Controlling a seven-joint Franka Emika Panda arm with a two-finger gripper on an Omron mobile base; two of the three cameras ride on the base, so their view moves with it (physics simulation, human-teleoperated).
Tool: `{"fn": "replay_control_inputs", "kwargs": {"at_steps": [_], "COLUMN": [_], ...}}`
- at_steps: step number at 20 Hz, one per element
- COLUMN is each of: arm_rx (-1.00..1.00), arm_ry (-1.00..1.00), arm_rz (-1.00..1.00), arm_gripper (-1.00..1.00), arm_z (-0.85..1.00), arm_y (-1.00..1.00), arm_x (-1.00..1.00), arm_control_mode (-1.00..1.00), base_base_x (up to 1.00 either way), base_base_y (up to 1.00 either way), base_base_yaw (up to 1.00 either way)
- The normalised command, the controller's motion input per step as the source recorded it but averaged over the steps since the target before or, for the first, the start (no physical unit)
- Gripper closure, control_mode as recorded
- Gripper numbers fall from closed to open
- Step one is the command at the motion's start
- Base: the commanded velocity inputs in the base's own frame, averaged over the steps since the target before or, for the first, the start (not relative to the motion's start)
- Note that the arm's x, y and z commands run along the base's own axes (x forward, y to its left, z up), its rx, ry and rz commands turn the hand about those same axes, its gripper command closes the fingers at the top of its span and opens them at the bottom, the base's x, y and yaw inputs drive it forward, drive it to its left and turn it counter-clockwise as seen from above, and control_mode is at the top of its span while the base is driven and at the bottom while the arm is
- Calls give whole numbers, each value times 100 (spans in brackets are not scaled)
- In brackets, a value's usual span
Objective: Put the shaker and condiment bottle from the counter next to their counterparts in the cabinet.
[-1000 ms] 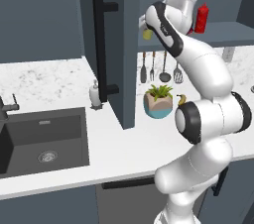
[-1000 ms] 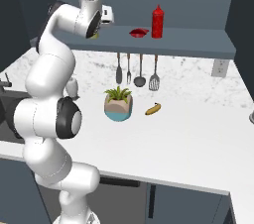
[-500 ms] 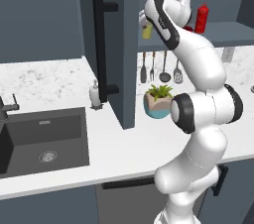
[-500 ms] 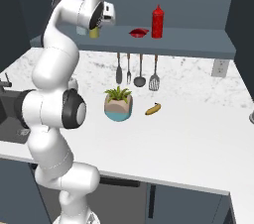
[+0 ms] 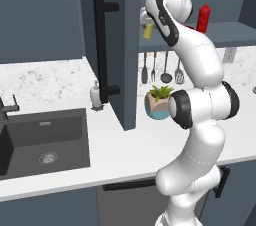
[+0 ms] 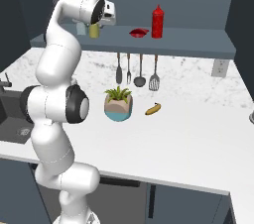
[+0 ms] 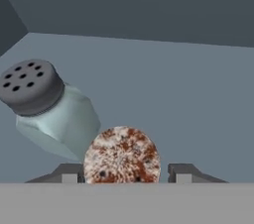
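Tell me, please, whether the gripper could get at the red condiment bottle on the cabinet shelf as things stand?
Probably yes: the gripper is open around the shaker, so its fingers are free. The condiment bottle stands unobstructed further along the shelf.

I saw the yellow-olive shaker (image 5: 148, 31) upright at the upper centre of the left base frame, standing between the open fingers (image 7: 182, 172) on the cabinet (image 5: 112, 45) shelf. Its rust-speckled cap sat at the bottom centre of the hand frame. The red condiment bottle (image 6: 157, 21) stood upright on the shelf, upper centre-right. The speckled white bench (image 6: 198, 134) lay below.
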Motion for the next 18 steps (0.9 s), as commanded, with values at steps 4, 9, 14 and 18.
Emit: {"fn": "replay_control_inputs", "kwargs": {"at_steps": [4, 9, 14, 18], "arm_rx": [1, 13, 14, 13], "arm_ry": [7, 3, 3, 0], "arm_rz": [0, 0, 0, 0], "arm_gripper": [-100, -100, -100, -100], "arm_z": [0, 14, 23, 19], "arm_y": [0, -10, -9, -15], "arm_x": [0, -8, -18, -31], "arm_control_mode": [-100, -100, -100, -100], "base_base_x": [0, 0, 0, 0], "base_base_y": [0, 0, 0, 0], "base_base_yaw": [0, 0, 0, 0]}}
